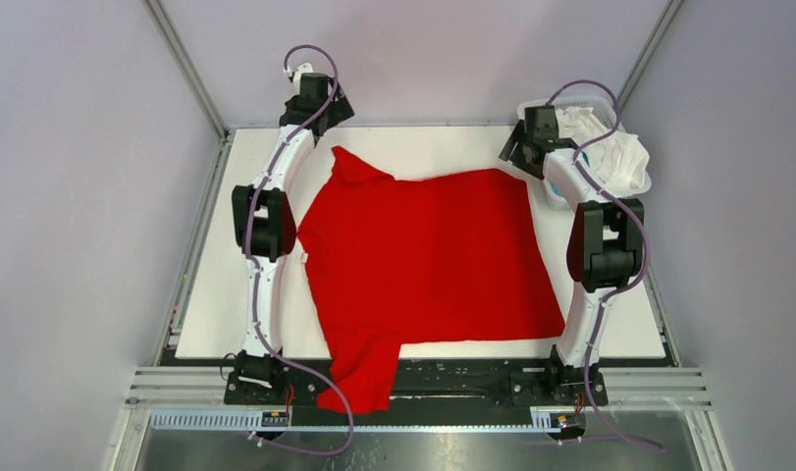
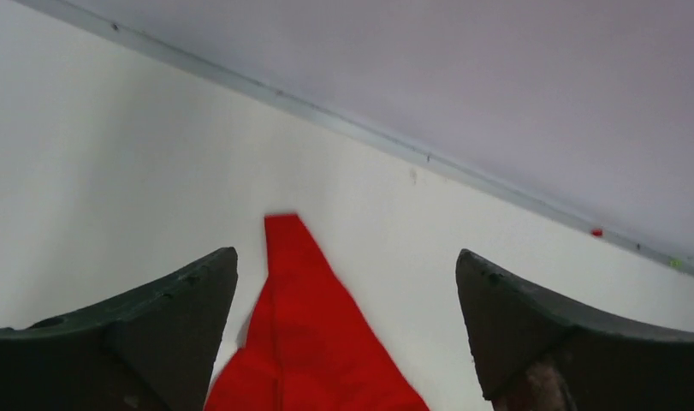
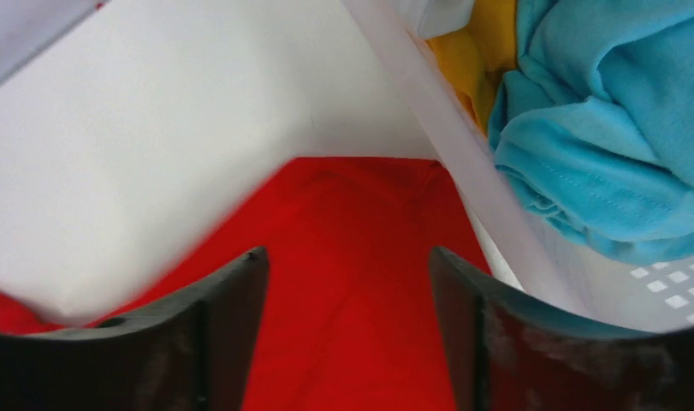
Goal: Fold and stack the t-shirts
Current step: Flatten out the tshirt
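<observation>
A large bright red t-shirt (image 1: pixel 428 260) lies spread flat across the white table (image 1: pixel 217 314), one sleeve hanging over the near edge. My left gripper (image 1: pixel 315 108) stands open above the shirt's far-left sleeve tip (image 2: pixel 285 248), which lies on the table between the fingers (image 2: pixel 189 317), touching neither. Over the far-right corner of the red cloth (image 3: pixel 352 257) hovers my right gripper (image 1: pixel 523 147), open, beside the basket. More t-shirts, white (image 1: pixel 619 147) and teal-blue (image 3: pixel 600 128), are piled in that basket.
The white lattice basket (image 1: pixel 556 191) stands at the table's far right corner, its wall (image 3: pixel 463 154) right next to my right fingers. A yellow cloth (image 3: pixel 476 43) also lies inside it. Grey walls and a metal frame close the table in.
</observation>
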You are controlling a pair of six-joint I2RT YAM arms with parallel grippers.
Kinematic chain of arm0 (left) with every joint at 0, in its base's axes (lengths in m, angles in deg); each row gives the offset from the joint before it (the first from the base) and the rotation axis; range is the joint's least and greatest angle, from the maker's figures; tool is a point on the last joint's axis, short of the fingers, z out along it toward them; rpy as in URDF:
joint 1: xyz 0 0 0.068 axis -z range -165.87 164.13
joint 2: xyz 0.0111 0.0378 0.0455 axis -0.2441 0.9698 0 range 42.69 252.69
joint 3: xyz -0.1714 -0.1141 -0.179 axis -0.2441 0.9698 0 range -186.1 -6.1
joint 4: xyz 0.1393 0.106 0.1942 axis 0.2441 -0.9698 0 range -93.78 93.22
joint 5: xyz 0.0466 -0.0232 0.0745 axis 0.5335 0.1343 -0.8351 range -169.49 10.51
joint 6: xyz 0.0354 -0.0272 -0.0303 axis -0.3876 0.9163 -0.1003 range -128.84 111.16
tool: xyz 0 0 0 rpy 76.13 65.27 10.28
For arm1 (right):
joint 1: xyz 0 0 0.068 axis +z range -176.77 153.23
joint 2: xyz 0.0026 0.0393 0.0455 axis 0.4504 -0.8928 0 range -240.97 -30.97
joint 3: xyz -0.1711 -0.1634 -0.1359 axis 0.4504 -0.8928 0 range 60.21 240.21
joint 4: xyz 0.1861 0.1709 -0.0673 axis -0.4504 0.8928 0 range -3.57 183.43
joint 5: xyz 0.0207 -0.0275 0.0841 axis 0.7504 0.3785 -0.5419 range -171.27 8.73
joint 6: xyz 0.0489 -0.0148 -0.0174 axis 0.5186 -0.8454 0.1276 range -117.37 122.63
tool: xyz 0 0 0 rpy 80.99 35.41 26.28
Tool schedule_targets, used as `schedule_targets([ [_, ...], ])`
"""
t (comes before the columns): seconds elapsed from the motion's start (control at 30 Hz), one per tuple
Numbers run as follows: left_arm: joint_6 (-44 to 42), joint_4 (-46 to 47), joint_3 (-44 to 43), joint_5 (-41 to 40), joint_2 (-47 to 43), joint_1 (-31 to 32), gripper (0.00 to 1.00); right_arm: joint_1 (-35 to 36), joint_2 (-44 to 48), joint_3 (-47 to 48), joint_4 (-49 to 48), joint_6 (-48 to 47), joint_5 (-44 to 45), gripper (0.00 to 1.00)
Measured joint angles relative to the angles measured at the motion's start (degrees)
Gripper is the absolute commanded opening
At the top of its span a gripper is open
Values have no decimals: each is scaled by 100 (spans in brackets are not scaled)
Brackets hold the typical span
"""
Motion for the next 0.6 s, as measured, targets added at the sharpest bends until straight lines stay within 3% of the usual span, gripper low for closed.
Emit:
schedule_targets([
  [0.03, 68, -59, -17, 129, 28, -9, 99, -17, -7, 28, 37, -20, -61, 98],
  [0.2, 317, 52, 1200, 529, -601, 31, 99, -33, 98, -122, 90, -96, -461, 99],
  [0.43, 686, 35, 2865, 815, -1856, 227, 99, 44, 920, -1456, -221, 26, -1196, 100],
  [0.6, 1010, 79, 2979, 863, -1858, 404, 86, 142, 1309, -2249, -533, 157, -1687, 99],
])
